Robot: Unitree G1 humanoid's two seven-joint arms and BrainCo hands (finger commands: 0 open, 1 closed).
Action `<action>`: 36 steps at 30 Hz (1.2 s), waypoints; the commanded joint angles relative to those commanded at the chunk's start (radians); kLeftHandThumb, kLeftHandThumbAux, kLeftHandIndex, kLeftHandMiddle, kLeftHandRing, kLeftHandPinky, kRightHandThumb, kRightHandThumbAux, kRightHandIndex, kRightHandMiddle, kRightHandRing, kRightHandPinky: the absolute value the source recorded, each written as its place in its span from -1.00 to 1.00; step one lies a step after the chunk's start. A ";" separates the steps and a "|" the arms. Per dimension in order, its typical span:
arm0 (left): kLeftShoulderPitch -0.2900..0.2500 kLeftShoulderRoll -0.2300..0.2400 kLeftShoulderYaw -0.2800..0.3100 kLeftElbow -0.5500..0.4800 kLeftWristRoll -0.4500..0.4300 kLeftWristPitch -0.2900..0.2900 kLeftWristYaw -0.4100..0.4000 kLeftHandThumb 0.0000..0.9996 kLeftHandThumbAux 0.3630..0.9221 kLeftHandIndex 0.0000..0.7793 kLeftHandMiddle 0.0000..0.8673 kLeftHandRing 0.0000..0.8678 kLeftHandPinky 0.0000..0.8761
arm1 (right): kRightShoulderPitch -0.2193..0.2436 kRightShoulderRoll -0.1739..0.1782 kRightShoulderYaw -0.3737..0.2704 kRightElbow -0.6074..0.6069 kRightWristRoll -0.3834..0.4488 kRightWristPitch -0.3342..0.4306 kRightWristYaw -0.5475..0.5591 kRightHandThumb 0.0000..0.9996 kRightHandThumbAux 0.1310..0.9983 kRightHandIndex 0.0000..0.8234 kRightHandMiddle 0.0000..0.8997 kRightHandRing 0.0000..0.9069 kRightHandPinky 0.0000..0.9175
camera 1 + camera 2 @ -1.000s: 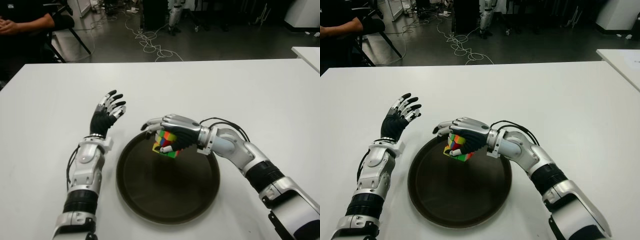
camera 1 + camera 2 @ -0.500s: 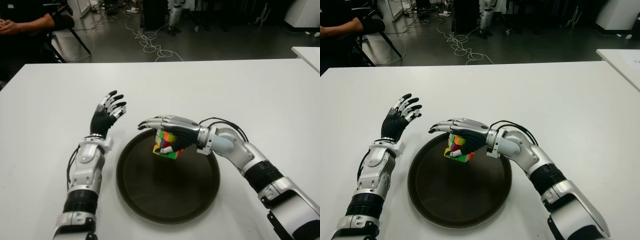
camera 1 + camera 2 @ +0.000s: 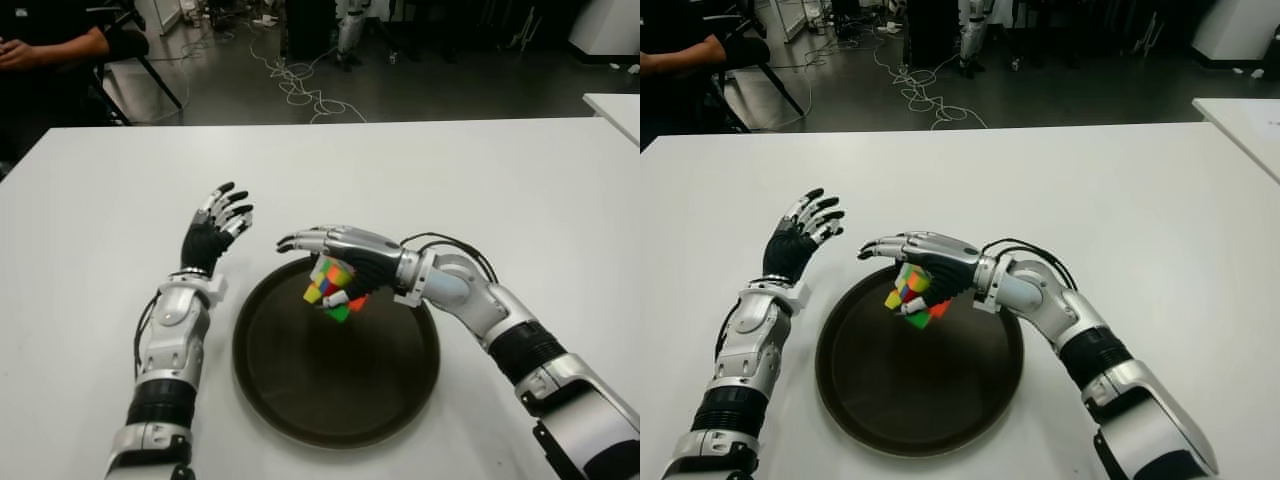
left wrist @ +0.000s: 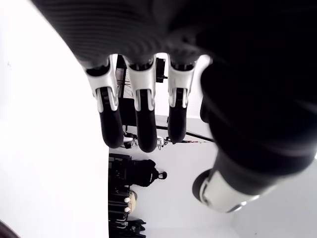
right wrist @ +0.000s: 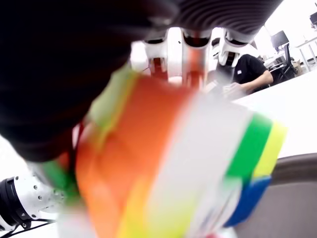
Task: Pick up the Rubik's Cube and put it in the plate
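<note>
The Rubik's Cube [image 3: 331, 289] hangs tilted on a corner just above the far part of the dark round plate [image 3: 300, 410]. My right hand [image 3: 345, 252] is over it with the fingers stretched out straight. The thumb touches the cube's lower side, and the cube [image 5: 173, 163] shows smeared right under the palm in the right wrist view. My left hand [image 3: 213, 230] is held up open to the left of the plate, its fingers [image 4: 141, 124] spread with nothing in them.
The white table [image 3: 450, 170] extends all around the plate. A seated person [image 3: 45, 40] is at the far left beyond the table. Cables [image 3: 300, 85] lie on the floor behind it. Another white table's corner [image 3: 615, 105] shows at the far right.
The right hand's fingers have straightened from their curl around the cube. The cube has tipped from upright to a tilt under the palm. The left hand has barely moved.
</note>
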 joint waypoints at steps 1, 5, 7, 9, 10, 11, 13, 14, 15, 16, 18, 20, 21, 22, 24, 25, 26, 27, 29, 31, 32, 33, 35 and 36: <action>0.000 0.001 -0.001 0.001 0.003 -0.002 0.001 -0.52 0.54 -0.59 -0.47 -0.44 -0.37 | 0.001 0.002 -0.003 0.000 -0.001 0.000 -0.008 -1.00 0.10 -1.00 -1.00 -1.00 -1.00; 0.000 0.004 -0.004 0.007 0.010 -0.006 0.000 -0.52 0.52 -0.59 -0.47 -0.43 -0.34 | 0.000 0.004 -0.010 0.003 0.001 -0.002 -0.025 -1.00 0.09 -1.00 -1.00 -1.00 -1.00; -0.001 0.006 -0.004 0.009 0.014 -0.007 0.000 -0.53 0.51 -0.59 -0.47 -0.43 -0.34 | -0.002 0.005 -0.011 0.006 0.000 -0.002 -0.031 -1.00 0.08 -1.00 -1.00 -1.00 -1.00; -0.001 0.008 -0.005 0.015 0.018 -0.010 -0.001 -0.54 0.46 -0.60 -0.48 -0.43 -0.33 | -0.004 0.004 -0.012 0.008 -0.004 -0.001 -0.039 -1.00 0.06 -1.00 -1.00 -1.00 -1.00; -0.002 0.010 -0.006 0.016 0.021 -0.010 -0.001 -0.54 0.44 -0.60 -0.48 -0.42 -0.33 | -0.006 0.003 -0.014 0.008 -0.004 -0.001 -0.041 -1.00 0.05 -1.00 -1.00 -1.00 -1.00; -0.002 0.010 -0.007 0.016 0.022 -0.009 -0.001 -0.55 0.42 -0.60 -0.48 -0.42 -0.33 | -0.007 0.003 -0.014 0.008 -0.004 0.000 -0.042 -1.00 0.03 -1.00 -1.00 -1.00 -1.00; -0.001 0.012 -0.008 0.016 0.025 -0.009 -0.001 -0.55 0.39 -0.60 -0.48 -0.42 -0.33 | -0.007 0.002 -0.016 0.006 -0.004 0.001 -0.045 -1.00 0.02 -1.00 -1.00 -1.00 -1.00; -0.001 0.013 -0.009 0.016 0.028 -0.010 -0.001 -0.56 0.38 -0.60 -0.48 -0.42 -0.33 | -0.007 0.002 -0.017 0.004 -0.004 0.002 -0.046 -1.00 0.00 -1.00 -1.00 -1.00 -1.00; -0.001 0.014 -0.010 0.016 0.029 -0.010 -0.001 -0.56 0.38 -0.60 -0.48 -0.42 -0.33 | -0.006 0.002 -0.018 0.003 -0.003 0.003 -0.047 -1.00 0.00 -1.00 -1.00 -1.00 -1.00; 0.000 0.014 -0.011 0.016 0.031 -0.011 -0.001 -0.57 0.37 -0.60 -0.48 -0.42 -0.34 | -0.007 0.001 -0.021 0.002 -0.001 0.004 -0.047 -1.00 -0.01 -1.00 -1.00 -1.00 -1.00; 0.000 0.014 -0.011 0.016 0.031 -0.011 -0.001 -0.59 0.37 -0.60 -0.48 -0.42 -0.35 | -0.008 0.000 -0.024 0.002 0.000 0.005 -0.046 -1.00 -0.03 -1.00 -1.00 -1.00 -1.00; 0.000 0.014 -0.011 0.017 0.032 -0.012 -0.001 -0.60 0.36 -0.60 -0.48 -0.42 -0.36 | -0.009 0.000 -0.027 0.002 -0.002 0.004 -0.046 -1.00 -0.04 -1.00 -1.00 -1.00 -1.00; 0.000 0.013 -0.011 0.018 0.032 -0.013 -0.001 -0.60 0.36 -0.60 -0.48 -0.42 -0.37 | -0.010 0.000 -0.028 0.003 -0.002 0.004 -0.047 -1.00 -0.06 -1.00 -1.00 -1.00 -1.00; -0.001 0.013 -0.011 0.019 0.032 -0.014 -0.001 -0.60 0.36 -0.60 -0.48 -0.42 -0.37 | -0.012 -0.001 -0.030 0.004 -0.004 0.004 -0.048 -1.00 -0.07 -1.00 -1.00 -1.00 -1.00; -0.001 0.013 -0.011 0.021 0.032 -0.017 -0.003 -0.60 0.37 -0.61 -0.47 -0.42 -0.39 | -0.016 -0.003 -0.032 0.005 -0.007 0.005 -0.050 -1.00 -0.09 -1.00 -1.00 -1.00 -1.00; -0.001 0.013 -0.011 0.022 0.033 -0.018 -0.004 -0.60 0.37 -0.61 -0.48 -0.42 -0.40 | -0.017 -0.004 -0.033 0.005 -0.008 0.005 -0.051 -1.00 -0.11 -1.00 -1.00 -1.00 -1.00; -0.002 0.014 -0.011 0.025 0.034 -0.020 -0.004 -0.60 0.37 -0.61 -0.48 -0.43 -0.42 | -0.018 -0.006 -0.035 0.003 -0.010 0.007 -0.053 -1.00 -0.12 -1.00 -1.00 -1.00 -1.00; -0.002 0.014 -0.011 0.027 0.035 -0.022 -0.005 -0.61 0.37 -0.61 -0.48 -0.44 -0.44 | -0.018 -0.007 -0.035 0.001 -0.012 0.008 -0.055 -1.00 -0.14 -1.00 -1.00 -1.00 -1.00; -0.004 0.015 -0.011 0.035 0.038 -0.027 -0.005 -0.61 0.36 -0.61 -0.49 -0.45 -0.46 | -0.019 -0.009 -0.038 -0.003 -0.014 0.011 -0.057 -1.00 -0.17 -1.00 -1.00 -1.00 -1.00; -0.005 0.014 -0.010 0.041 0.040 -0.034 -0.003 -0.63 0.37 -0.62 -0.50 -0.47 -0.47 | -0.021 -0.015 -0.044 -0.005 -0.012 0.012 -0.059 -1.00 -0.21 -1.00 -1.00 -1.00 -1.00; -0.005 0.013 -0.009 0.045 0.041 -0.037 -0.001 -0.63 0.38 -0.63 -0.51 -0.47 -0.48 | -0.021 -0.016 -0.048 -0.006 -0.013 0.012 -0.066 -1.00 -0.22 -1.00 -1.00 -1.00 -1.00; -0.006 0.012 -0.008 0.048 0.041 -0.039 0.001 -0.64 0.39 -0.64 -0.53 -0.48 -0.45 | -0.021 -0.016 -0.050 -0.006 -0.015 0.012 -0.070 -1.00 -0.22 -1.00 -1.00 -1.00 -1.00; -0.007 0.010 -0.006 0.054 0.041 -0.044 0.005 -0.64 0.39 -0.65 -0.55 -0.48 -0.40 | -0.023 -0.017 -0.056 -0.004 -0.019 0.009 -0.084 -1.00 -0.21 -1.00 -1.00 -1.00 -1.00; -0.008 0.008 -0.005 0.058 0.040 -0.049 0.005 -0.64 0.40 -0.65 -0.56 -0.48 -0.38 | -0.026 -0.017 -0.061 -0.001 -0.019 0.005 -0.093 -1.00 -0.20 -1.00 -1.00 -1.00 -1.00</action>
